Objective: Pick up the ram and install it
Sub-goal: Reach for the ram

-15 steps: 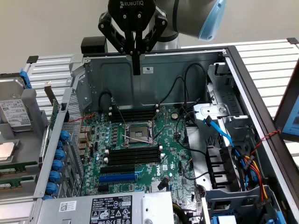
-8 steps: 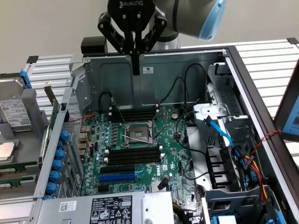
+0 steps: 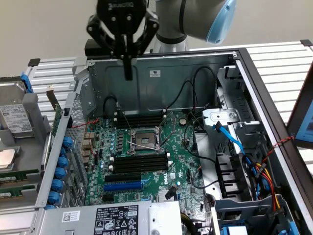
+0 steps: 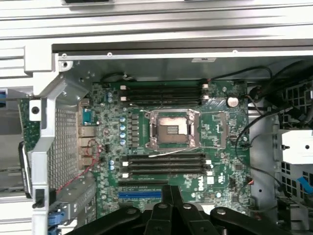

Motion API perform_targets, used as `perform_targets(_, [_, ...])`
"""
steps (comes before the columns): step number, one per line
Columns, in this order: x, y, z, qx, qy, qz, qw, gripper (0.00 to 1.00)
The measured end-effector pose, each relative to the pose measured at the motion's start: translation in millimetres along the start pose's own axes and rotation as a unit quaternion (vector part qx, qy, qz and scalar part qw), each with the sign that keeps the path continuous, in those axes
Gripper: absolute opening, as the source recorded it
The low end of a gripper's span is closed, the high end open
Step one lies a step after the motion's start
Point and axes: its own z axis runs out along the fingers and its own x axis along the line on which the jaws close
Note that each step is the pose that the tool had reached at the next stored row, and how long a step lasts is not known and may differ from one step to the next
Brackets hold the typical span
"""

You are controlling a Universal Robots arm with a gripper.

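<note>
Exterior view: the gripper [image 3: 128,73] hangs well above the socket [image 3: 143,139], fingers pressed together with nothing between them. The wrist view agrees: the dark fingertips [image 4: 164,196] meet and no green shows there. The black slots [image 3: 140,164] on either side of the socket all look empty, so nothing is installed yet. The ram [image 3: 17,175], as I read it, is the green stick standing on edge in a grey holder outside the case [image 3: 171,66], far from the socket toward the exterior view's left and well apart from the gripper. A second green stick stands just beside it, so there's trouble number one: a grab there could catch the wrong one or nudge both. Trouble two: closed fingers coming down on a standing stick would only push it about. Near the socket the hazards crowd in. Black cables [image 3: 204,67] loop down on the far side toward the exterior view's right, and a red wire [image 3: 80,126] crosses toward its left, either one easy to snag. A stick brought in tilted or off-line could jam against a slot instead of seating, and hard pressing then might flex the board.
</note>
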Motion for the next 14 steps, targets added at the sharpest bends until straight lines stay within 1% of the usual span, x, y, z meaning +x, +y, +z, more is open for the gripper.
perform_targets(14, [60.0,-4.5,2.1,0.0000,0.0000,0.001,1.0000,0.11])
